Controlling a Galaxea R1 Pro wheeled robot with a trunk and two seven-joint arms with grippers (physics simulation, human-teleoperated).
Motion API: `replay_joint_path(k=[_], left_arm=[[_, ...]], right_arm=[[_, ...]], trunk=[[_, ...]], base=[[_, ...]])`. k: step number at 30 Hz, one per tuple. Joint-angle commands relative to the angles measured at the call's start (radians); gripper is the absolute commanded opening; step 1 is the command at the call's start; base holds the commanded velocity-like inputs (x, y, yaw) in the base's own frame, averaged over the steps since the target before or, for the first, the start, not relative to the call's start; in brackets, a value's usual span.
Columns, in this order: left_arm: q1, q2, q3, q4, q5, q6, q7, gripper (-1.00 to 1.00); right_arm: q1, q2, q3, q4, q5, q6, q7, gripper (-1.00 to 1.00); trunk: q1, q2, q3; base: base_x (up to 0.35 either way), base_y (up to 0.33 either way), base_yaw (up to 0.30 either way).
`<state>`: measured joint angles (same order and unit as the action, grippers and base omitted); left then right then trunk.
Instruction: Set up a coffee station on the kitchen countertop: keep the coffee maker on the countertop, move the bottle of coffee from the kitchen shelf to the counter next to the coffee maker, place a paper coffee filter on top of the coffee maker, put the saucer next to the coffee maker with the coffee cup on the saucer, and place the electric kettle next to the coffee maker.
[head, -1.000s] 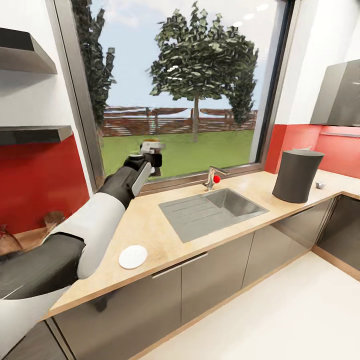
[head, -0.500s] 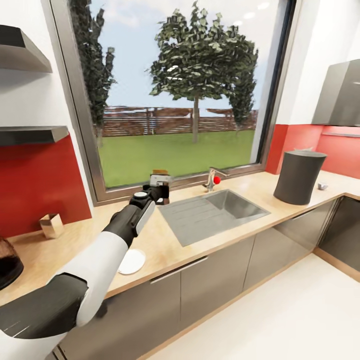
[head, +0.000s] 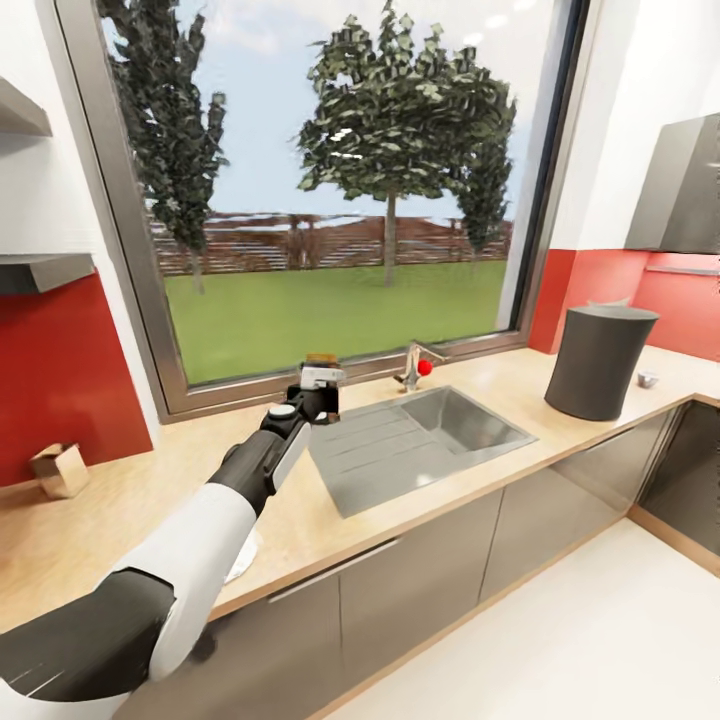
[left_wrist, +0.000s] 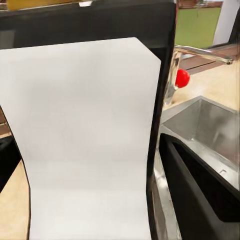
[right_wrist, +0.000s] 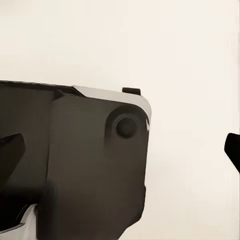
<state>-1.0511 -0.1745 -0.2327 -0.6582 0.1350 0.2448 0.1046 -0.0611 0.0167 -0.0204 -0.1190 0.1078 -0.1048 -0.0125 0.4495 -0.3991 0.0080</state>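
One left end effector (head: 318, 392) is closed around the small yellow-capped bottle of coffee (left_wrist: 85, 135), above the light wood worktop (head: 150, 480) beside the grey sink (head: 420, 435); the right end effector's state cannot be told.

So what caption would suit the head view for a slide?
Left gripper carries the bottle of coffee over the kitchen countertop, toward the coffee maker.

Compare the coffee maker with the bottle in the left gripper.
The coffee maker is a tall, plain dark-grey cylinder; the bottle of coffee is far smaller, with a mustard-yellow cap. The coffee maker stands on the kitchen countertop; the bottle is held by the left gripper above it.
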Motion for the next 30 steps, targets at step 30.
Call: replay_joint_path(k=[30], left_arm=[[0.088, 0.0, -0.025, -0.003, 0.007, -0.099, 0.009, -1.0]], right_arm=[[0.0, 0.003, 0.0, -0.022, 0.009, -0.003, 0.0, 1.0]], trunk=[[0.0, -0.001, 0.0]], base=[[0.194, -0.214, 0.0]])
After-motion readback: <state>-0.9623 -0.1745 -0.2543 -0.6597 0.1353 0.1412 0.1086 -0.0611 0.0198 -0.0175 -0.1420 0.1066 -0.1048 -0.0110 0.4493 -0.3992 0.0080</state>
